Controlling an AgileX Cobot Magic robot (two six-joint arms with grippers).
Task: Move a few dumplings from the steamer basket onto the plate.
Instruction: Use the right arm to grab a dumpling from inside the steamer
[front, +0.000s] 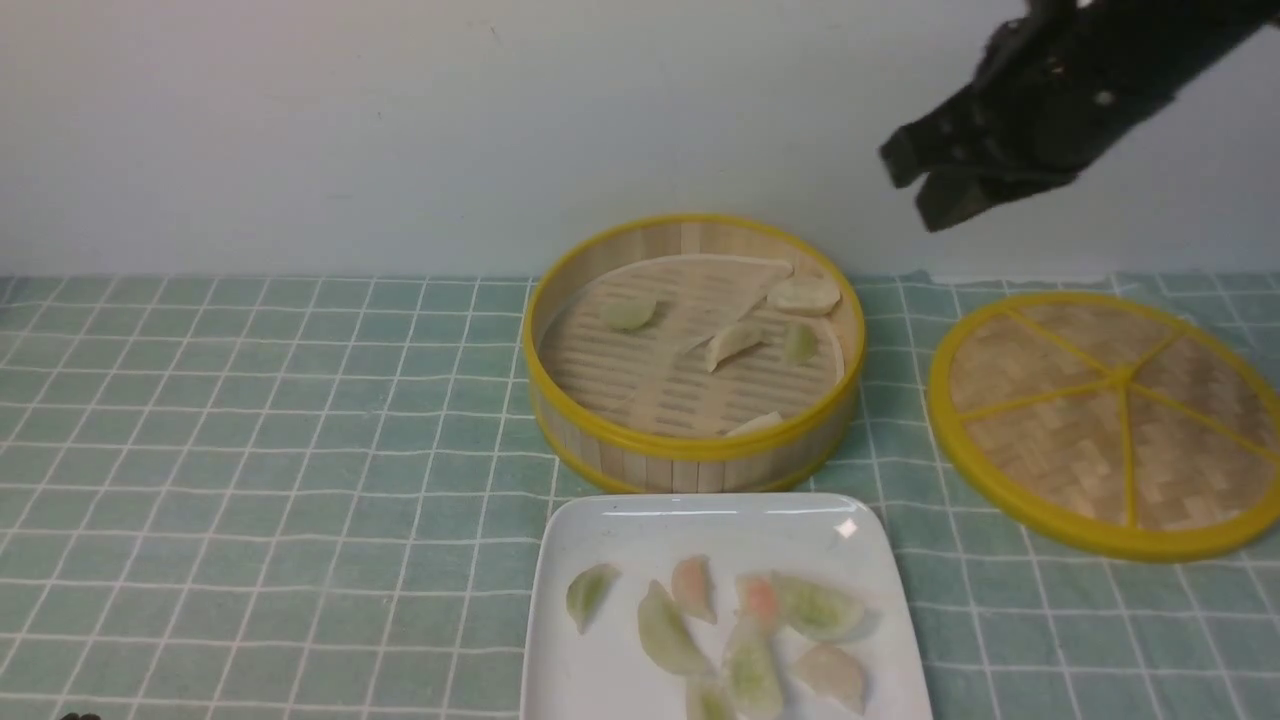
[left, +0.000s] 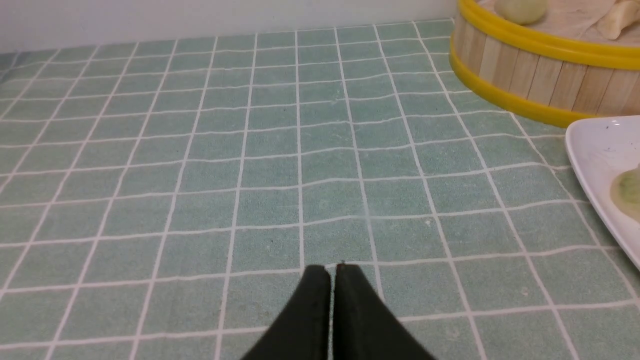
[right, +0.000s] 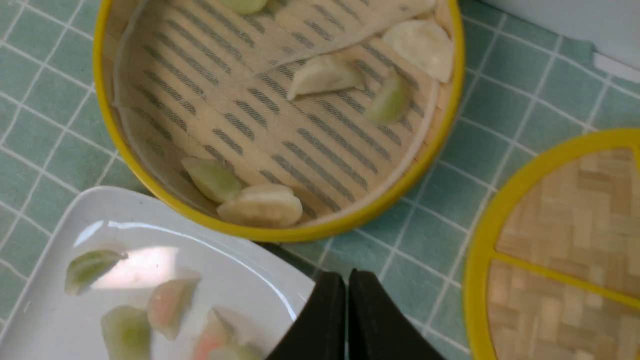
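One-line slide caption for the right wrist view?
Shut, empty right gripper looks down on dumplings on the plate, more in the steamer basket, and the woven lid.

Right jaws pressed together, empty; dumplings (right: 325, 75) in steamer basket (right: 280, 232), others on plate (right: 240, 265).

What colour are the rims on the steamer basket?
Yellow, on both the top and bottom rims of the steamer basket; the left wrist view shows both best.

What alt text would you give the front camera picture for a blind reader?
A round bamboo steamer basket holding a few dumplings sits on a green checked cloth, with a white plate of more dumplings nearer the camera. A flat woven disc lies to the right, and the black right gripper hangs high at upper right.
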